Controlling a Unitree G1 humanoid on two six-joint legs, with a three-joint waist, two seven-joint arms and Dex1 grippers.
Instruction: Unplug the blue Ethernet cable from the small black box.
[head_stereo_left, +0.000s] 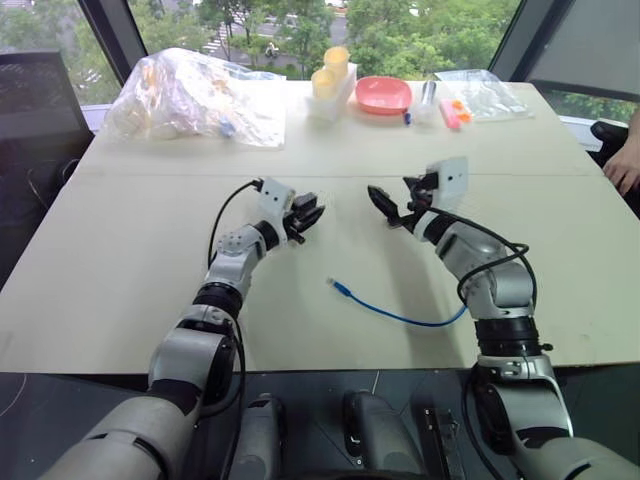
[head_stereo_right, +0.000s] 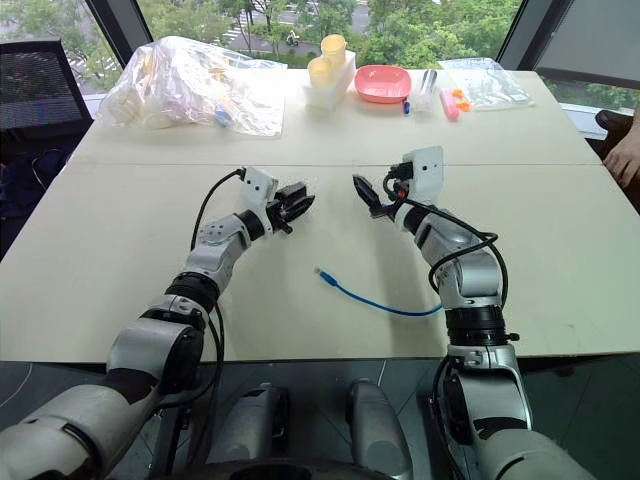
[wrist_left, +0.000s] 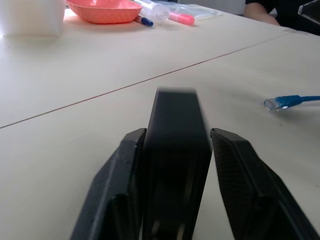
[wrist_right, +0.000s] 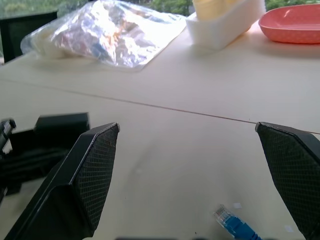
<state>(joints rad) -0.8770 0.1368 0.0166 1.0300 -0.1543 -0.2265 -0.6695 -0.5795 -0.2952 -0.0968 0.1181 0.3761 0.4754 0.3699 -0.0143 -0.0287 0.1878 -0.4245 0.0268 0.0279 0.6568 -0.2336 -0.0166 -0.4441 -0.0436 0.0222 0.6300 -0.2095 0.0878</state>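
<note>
The table (head_stereo_left: 120, 300) serves as the landmark. At its far left corner lies a crumpled clear plastic bag (head_stereo_left: 195, 95). Nearer its middle, the left gripper (head_stereo_left: 308, 216) hovers over the bare top with the small black box (wrist_left: 175, 150) sitting between its fingers (wrist_left: 120, 190), which stand slightly apart from the box's sides. At the far edge's middle stands a white holder with yellow cups (head_stereo_left: 332, 75), then a pink dish (head_stereo_left: 383, 95), a pink marker (head_stereo_left: 452, 116) and a second clear bag (head_stereo_left: 485, 95). The right gripper (head_stereo_left: 385, 207) faces the left one, jaws spread wide and empty. The blue Ethernet cable (head_stereo_left: 395, 312) lies loose on the table's near part, unplugged, between the two arms. A person's hand (head_stereo_left: 625, 165) rests at the right edge
</note>
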